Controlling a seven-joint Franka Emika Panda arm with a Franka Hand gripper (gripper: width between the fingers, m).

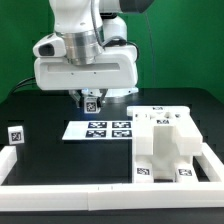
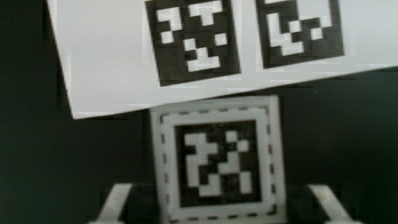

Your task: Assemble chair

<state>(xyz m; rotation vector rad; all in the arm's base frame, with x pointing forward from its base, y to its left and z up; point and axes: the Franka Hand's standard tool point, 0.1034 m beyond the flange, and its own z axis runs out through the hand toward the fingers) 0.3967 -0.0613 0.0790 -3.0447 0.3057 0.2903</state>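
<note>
Black surface (image 1: 40, 110) carrying an assembly rig, listed from largest element to smallest; white Panda arm (image 1: 85, 60) leaning in from above, its wide wrist housing over the middle of the scene; long white border rails (image 1: 90, 192) along the near edge and sides, apparently to keep parts within reach; partly joined chair (image 1: 165, 150), a blocky white body of panels, standing at the exterior view's right inside the corner of the rails, a placement that would brace it while further pieces are pushed in; marker board (image 1: 100, 128), flat on the surface between the arm and the chair, serving the cameras and not the build.

Tool (image 1: 90, 97) closed to a narrow gap on a small leg-like part (image 1: 90, 101), the part hanging clear of the surface above the near edge of the marker board; the wrist view shows this part (image 2: 217, 160) upright between the fingers (image 2: 118, 200), its tag facing the lens, which suggests a grasp on its side faces; a second loose part (image 1: 16, 133) stands well apart at the exterior view's left.

Lettering: none legible; no brand mark visible; only black-and-white square tags, on the chair panels, both small parts and the marker board.
</note>
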